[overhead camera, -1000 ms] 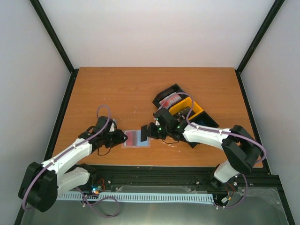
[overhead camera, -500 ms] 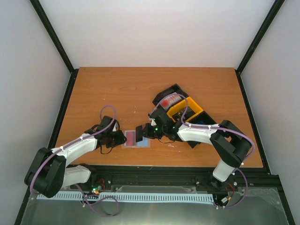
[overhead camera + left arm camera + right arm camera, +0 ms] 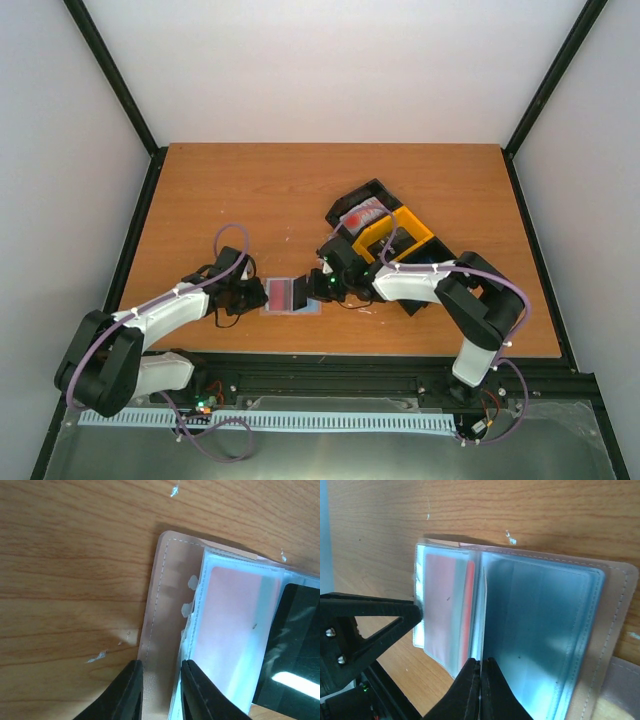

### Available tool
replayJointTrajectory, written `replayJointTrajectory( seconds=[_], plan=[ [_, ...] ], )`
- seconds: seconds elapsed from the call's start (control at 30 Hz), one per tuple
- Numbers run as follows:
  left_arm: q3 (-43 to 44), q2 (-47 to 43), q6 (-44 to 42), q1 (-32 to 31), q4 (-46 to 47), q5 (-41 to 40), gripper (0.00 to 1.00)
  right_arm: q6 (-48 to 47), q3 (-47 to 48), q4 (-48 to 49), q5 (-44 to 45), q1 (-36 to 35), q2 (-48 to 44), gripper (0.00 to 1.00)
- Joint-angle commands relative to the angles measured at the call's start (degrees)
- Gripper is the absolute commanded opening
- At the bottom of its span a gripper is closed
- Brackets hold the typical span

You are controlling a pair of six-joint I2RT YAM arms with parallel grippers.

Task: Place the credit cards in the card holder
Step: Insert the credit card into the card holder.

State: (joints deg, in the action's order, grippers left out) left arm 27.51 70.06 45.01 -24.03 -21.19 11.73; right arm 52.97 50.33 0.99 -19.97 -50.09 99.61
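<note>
The card holder lies open on the table, tan cover down and pale see-through pockets up. A red credit card sits inside its left pocket. More red credit cards lie in the tray. My left gripper stands narrowly open over the holder's tan left edge, with that edge between its fingers. My right gripper is shut on a thin black card. The card stands on edge along the holder's middle fold. In the top view the right gripper is at the holder's right side.
A black-and-yellow tray stands just behind the right arm, at the table's right middle. In the right wrist view a black finger of the left gripper touches the left edge of the pockets. Small white flecks dot the wood.
The left jaws have narrowed over the holder's left edge. The right gripper moved slightly left over the holder, still shut.
</note>
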Motion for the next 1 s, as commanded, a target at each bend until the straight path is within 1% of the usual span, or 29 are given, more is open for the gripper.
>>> replayJointTrajectory(
  seconds=[0.0, 0.2, 0.47, 0.77, 0.97],
  plan=[
    [1.5, 0.5, 0.3, 0.4, -2.0, -2.5, 0.24, 1.1, 1.0, 0.9, 0.4, -0.5, 0.6, 0.03],
    [1.6, 0.3, 0.0, 0.4, -1.9, -2.3, 0.24, 4.8, -0.1, 4.9, -0.9, -0.5, 1.3, 0.03],
    [1.9, 0.1, -0.3, 0.4, -2.3, -3.0, 0.24, 4.8, -1.0, 4.5, 1.6, -0.8, -2.2, 0.03],
    [1.8, -0.2, 0.0, 0.4, -2.4, -3.6, 0.24, 5.5, 0.6, 5.8, -0.5, -1.3, 1.2, 0.03],
    [1.6, -0.3, 0.2, 0.4, -2.1, -3.0, 0.24, 6.4, 2.1, 3.1, -0.1, -1.4, 3.7, 0.03]
  ],
)
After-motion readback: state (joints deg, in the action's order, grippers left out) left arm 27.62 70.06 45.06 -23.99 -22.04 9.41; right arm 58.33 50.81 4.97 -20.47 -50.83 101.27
